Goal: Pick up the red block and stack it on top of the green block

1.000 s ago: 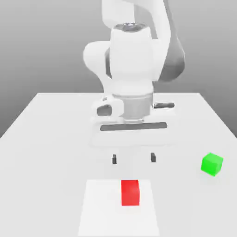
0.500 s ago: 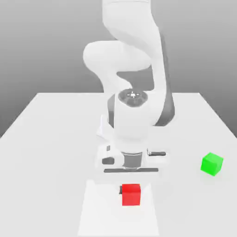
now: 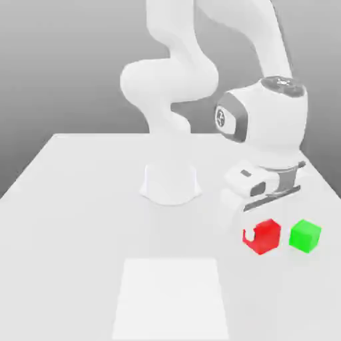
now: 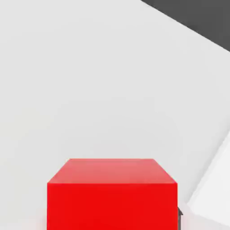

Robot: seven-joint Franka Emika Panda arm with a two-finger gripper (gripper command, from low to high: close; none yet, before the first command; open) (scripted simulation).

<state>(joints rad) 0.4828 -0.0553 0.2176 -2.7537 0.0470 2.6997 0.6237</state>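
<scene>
Under the arm's hand, towards the exterior view's right, we have the red block (image 3: pixel 262 238) pinched in the gripper (image 3: pixel 261 233), jaws closed down on its sides. We judge that it is carried clear of the table (image 3: pixel 86 246), since it hangs close beneath the hand and we need it higher than its target before it can go on top. The green block (image 3: pixel 305 236) sits on the table just beyond it, on the exterior view's right, unheld, so that it can serve as our base. The hand is turned at a slant, and we take this as a way to match the red block's faces to the green one's. The white patch (image 3: pixel 170 300) lies well apart, nearer the camera. Next we should centre above the green block before lowering; coming across too low could knock it aside.
</scene>
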